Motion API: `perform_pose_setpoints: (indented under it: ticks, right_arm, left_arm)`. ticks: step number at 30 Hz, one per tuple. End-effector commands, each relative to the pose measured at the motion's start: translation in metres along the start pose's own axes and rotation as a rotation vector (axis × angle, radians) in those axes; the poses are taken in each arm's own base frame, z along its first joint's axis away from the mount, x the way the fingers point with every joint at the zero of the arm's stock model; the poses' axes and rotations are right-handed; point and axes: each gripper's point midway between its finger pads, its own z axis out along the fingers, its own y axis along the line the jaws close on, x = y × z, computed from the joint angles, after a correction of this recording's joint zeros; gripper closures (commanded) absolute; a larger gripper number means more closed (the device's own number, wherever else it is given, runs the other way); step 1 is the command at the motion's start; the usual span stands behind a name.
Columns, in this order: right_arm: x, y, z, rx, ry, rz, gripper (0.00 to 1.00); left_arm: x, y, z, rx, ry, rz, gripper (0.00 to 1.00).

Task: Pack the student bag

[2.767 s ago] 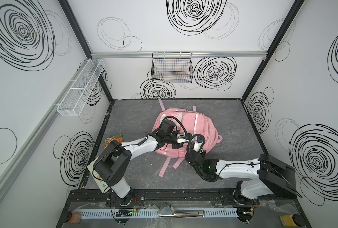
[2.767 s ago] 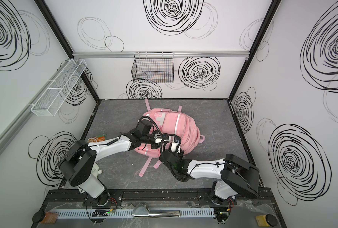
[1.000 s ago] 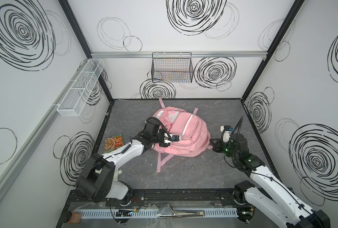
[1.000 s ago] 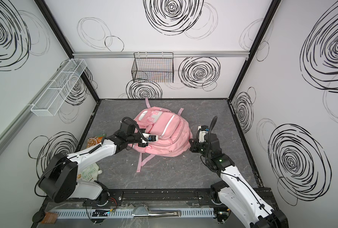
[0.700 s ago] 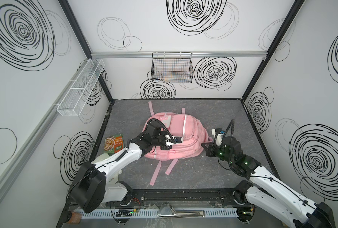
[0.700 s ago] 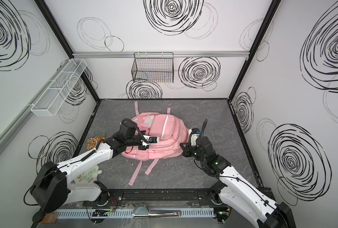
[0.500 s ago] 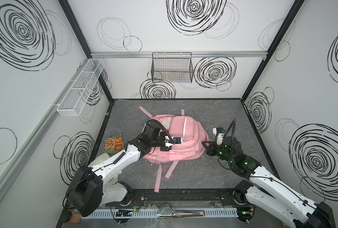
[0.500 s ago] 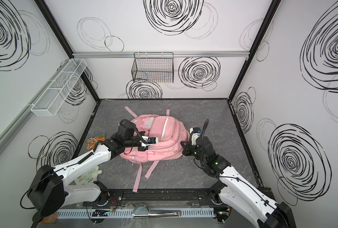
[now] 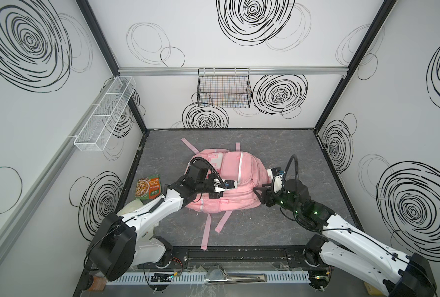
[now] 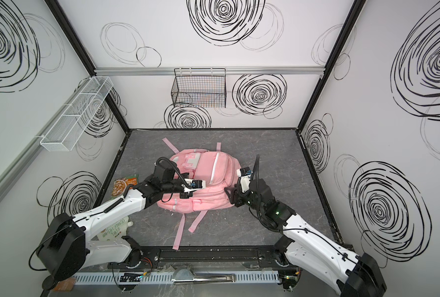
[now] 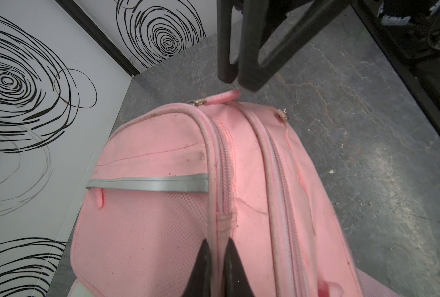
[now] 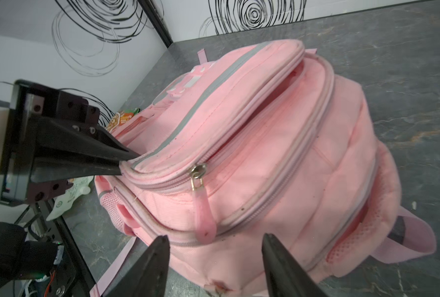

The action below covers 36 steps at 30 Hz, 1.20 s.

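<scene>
The student bag (image 9: 242, 177) (image 10: 213, 174), a pink backpack, lies on the grey floor in both top views, its straps trailing toward the front. My left gripper (image 11: 217, 241) (image 9: 215, 195) is shut on the piped zipper edge of the bag's front pocket (image 12: 162, 164), near its mesh side. At the bag's right end my right gripper (image 12: 215, 237) (image 9: 259, 191) stands open. Nothing is between its fingers. A pink zipper pull (image 12: 203, 210) hangs just beyond its fingertips. The front pocket's zip looks partly open.
An orange and green snack packet (image 9: 149, 189) lies by the left wall. A white pouch (image 10: 113, 231) sits under the left arm. A black wire basket (image 9: 224, 88) hangs on the back wall and a white wire shelf (image 9: 105, 114) on the left wall.
The bag has turned and slid toward the front left with my left gripper holding it. My right gripper came in to the bag's right end and its jaws have opened.
</scene>
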Motion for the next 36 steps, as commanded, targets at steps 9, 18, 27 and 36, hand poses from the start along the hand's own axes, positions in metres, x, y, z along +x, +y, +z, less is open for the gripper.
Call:
perform_pose_setpoints:
  ticks: [9,18,27,36]
  right_arm:
    - [-0.036,-0.008,0.021,0.110,-0.070,-0.254,0.44]
    - [-0.025,-0.003,0.021,0.070,-0.044,-0.257,0.90]
    - [-0.033,0.029,0.012,-0.058,-0.077,-0.200,1.00]
    - [-0.033,0.054,0.004,-0.128,-0.098,-0.149,1.00]
  left_arm:
    - [-0.028,0.025,-0.007,-0.067,-0.119,0.075,0.96]
    - [-0.029,0.032,-0.016,-0.107,-0.112,0.087,0.93]
    - [-0.037,0.010,-0.003,-0.079,-0.034,0.134,0.51]
    - [-0.064,0.016,0.018,-0.088,-0.080,-0.042,0.46]
